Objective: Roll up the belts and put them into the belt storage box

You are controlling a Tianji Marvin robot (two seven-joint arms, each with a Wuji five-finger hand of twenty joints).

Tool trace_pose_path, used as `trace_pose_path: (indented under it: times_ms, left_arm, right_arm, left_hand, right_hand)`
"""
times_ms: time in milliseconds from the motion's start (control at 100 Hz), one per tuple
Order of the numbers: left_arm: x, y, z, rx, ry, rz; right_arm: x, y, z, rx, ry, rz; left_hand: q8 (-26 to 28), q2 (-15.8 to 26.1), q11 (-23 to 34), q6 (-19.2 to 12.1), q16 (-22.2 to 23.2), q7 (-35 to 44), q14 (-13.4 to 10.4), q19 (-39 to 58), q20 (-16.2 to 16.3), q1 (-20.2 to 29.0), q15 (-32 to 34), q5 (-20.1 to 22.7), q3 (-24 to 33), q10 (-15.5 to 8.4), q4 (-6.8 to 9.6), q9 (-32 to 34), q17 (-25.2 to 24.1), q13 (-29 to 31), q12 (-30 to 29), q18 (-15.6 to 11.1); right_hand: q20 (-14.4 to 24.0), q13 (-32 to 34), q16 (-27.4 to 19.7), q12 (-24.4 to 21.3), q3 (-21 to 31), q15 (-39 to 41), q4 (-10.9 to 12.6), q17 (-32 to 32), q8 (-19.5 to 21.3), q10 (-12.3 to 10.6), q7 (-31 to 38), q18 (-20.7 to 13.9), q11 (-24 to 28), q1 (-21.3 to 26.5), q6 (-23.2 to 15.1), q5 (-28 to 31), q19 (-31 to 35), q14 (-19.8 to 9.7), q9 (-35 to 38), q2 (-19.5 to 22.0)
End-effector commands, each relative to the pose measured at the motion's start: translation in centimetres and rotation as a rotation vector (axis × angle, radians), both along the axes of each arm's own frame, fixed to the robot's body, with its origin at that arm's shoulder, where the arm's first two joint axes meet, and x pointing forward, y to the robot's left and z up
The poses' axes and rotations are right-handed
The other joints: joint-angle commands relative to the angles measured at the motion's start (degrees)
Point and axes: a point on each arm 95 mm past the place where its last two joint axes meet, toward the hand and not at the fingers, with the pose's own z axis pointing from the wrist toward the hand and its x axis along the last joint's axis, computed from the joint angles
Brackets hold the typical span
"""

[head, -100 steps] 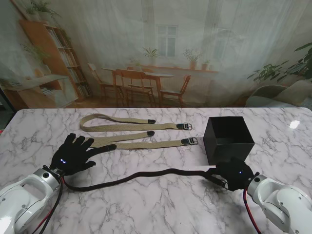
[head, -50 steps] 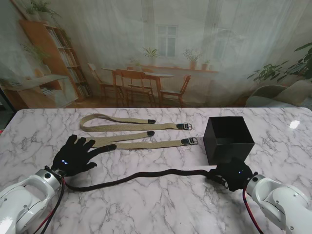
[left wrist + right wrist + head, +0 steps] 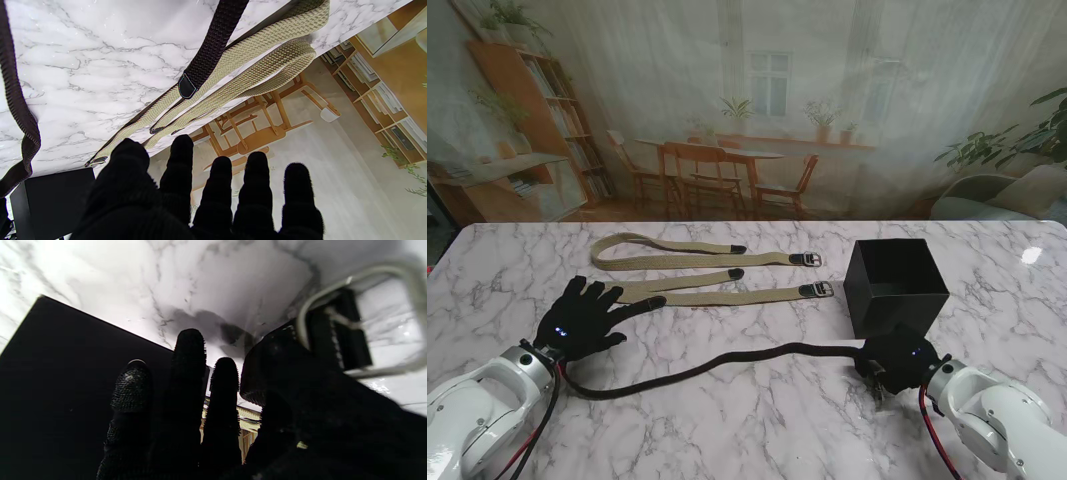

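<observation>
Right hand (image 3: 897,362) closed on the black belt (image 3: 717,362) at its buckle (image 3: 353,326), just in front of the box (image 3: 895,285), likely to start the roll. Left hand (image 3: 582,318) splayed flat, raised above the table; tan belts (image 3: 712,272) wait behind

white marble table (image 3: 757,420) with grey veining fills the near ground, glare spot toward its far right corner. behind it, a printed backdrop (image 3: 757,110): wooden dining table and chairs (image 3: 717,175) centre, orange bookshelf (image 3: 537,110) at left, window (image 3: 769,82) with potted plants, leafy greenery (image 3: 1012,140) and a grey armchair at right.
</observation>
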Motion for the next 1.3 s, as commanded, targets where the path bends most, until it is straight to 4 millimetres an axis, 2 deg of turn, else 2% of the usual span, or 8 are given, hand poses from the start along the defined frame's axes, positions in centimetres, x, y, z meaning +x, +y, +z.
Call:
trace_pose_path:
  times_ms: [0, 220, 400, 600, 730, 850, 1020, 1290]
  left_arm:
    - [0.0, 0.0, -0.3, 0.007, 0.016, 0.005]
    - [0.1, 0.0, -0.4, 0.005, 0.018, 0.003]
    - [0.1, -0.1, -0.5, 0.003, 0.023, 0.002]
    - [0.2, -0.3, -0.1, -0.003, 0.019, -0.009]
    - [0.4, -0.6, 0.4, -0.012, 0.013, -0.025]
    - [0.6, -1.0, 0.7, -0.019, 0.007, -0.041]
    - [0.8, -1.3, 0.8, -0.023, 0.007, -0.051]
    - [0.7, -1.1, 0.7, -0.022, 0.006, -0.044]
  right_arm:
    - [-0.1, 0.2, -0.5, 0.007, 0.0, -0.002]
    - [0.0, 0.7, -0.9, 0.09, 0.023, -0.012]
    - [0.1, 1.0, -1.3, 0.158, 0.008, -0.01]
    - [0.0, 1.4, -1.8, 0.204, -0.002, -0.012]
    - [0.0, 1.7, -1.8, 0.224, -0.023, -0.004]
    - [0.0, 1.9, -1.8, 0.241, -0.039, 0.012]
    - [-0.1, 2.0, -2.0, 0.231, -0.046, 0.035]
    - [-0.3, 2.1, -2.0, 0.179, -0.062, 0.032]
  left_hand:
    - [0.47, 1.95, -1.16, 1.44, -0.37, -0.18, 0.95, -1.86, -0.66, 0.65, -0.69, 0.79, -0.95, 1.16, -1.04, -0.51, -0.99, 0.67, 0.64, 2.62]
    - [0.7, 1.85, -1.18, 1.34, -0.37, 0.11, 0.87, -1.9, -0.65, 0.62, -0.71, 1.07, -0.94, 1.22, -1.06, -0.66, -1.06, 0.59, 0.63, 2.61]
    - [1.17, 1.67, -1.22, 1.15, -0.37, 0.47, 0.94, -1.94, -0.65, 0.61, -0.74, 1.39, -0.94, 1.19, -1.09, -0.73, -1.09, 0.52, 0.62, 2.67]
    - [1.54, 1.7, -1.26, 1.12, -0.37, 0.65, 0.84, -1.98, -0.65, 0.4, -0.74, 1.64, -0.96, 1.19, -1.11, -0.84, -1.11, 0.55, 0.6, 2.67]
    - [1.85, 1.56, -1.25, 1.05, -0.37, 0.77, 0.87, -1.99, -0.63, 0.52, -0.75, 1.71, -0.9, 1.16, -1.11, -0.83, -1.11, 0.51, 0.61, 2.65]
    - [2.08, 1.6, -1.25, 1.02, -0.36, 0.8, 0.84, -2.0, -0.62, 0.47, -0.76, 1.68, -0.91, 1.09, -1.12, -0.87, -1.12, 0.48, 0.62, 2.66]
    - [2.29, 1.55, -1.26, 0.99, -0.35, 0.83, 0.78, -2.0, -0.6, 0.49, -0.75, 1.75, -0.89, 1.18, -1.11, -0.97, -1.14, 0.47, 0.63, 2.59]
    - [2.57, 1.55, -1.27, 0.97, -0.34, 0.83, 0.8, -2.1, -0.63, 0.42, -0.75, 1.8, -0.91, 1.14, -1.12, -1.09, -1.21, 0.5, 0.62, 2.63]
  right_hand:
    - [-0.77, -2.7, -1.79, -0.99, -0.99, -1.67, -1.83, -1.88, 1.82, 1.09, 4.46, 2.04, -1.96, -2.68, -2.49, 3.5, -0.83, 1.26, -2.75, -2.03]
    - [-2.52, -8.06, -9.22, -4.59, -2.44, -13.3, -1.81, -6.29, -2.84, 1.97, 8.68, 6.35, -4.74, -4.43, -0.38, 7.62, -7.81, 3.41, -1.82, -3.71]
    - [-3.02, -2.51, -9.58, -4.49, -1.6, -13.38, -1.66, -5.15, -4.53, -1.22, 10.94, 6.57, -3.81, -3.87, 2.32, 8.5, -8.45, 0.54, 14.61, -4.02]
    - [-2.84, 1.72, -7.2, 7.58, -0.98, -10.76, -1.34, -3.16, -0.78, 0.65, 9.29, 4.99, 1.7, -3.73, 2.93, 7.13, -6.54, -1.04, 24.96, -3.84]
    - [-2.72, 4.89, -6.1, 10.22, -0.05, -8.64, -1.2, -1.38, -0.2, 0.46, 7.9, 4.11, 6.09, -3.23, 4.17, 4.52, -5.41, -1.77, 29.91, -3.74]
    - [-3.02, 6.15, -5.43, 9.17, 2.25, -7.99, -0.55, -0.41, -5.33, -1.09, -0.54, 3.33, 8.41, -3.89, 4.75, -0.77, -4.74, -2.64, 32.11, -3.42]
    - [-3.55, 5.16, -5.08, 8.58, 2.29, -8.4, -0.88, -1.65, -5.05, -0.09, -5.52, 3.98, 7.75, -4.34, 1.69, -0.92, -5.12, -1.43, 29.13, -3.31]
    - [-1.91, -7.53, -3.15, 10.78, -3.63, -5.93, -1.42, -7.76, -2.42, 8.34, -1.44, 6.3, 3.47, -6.28, -3.4, 0.63, -7.21, 3.25, -0.47, -2.16]
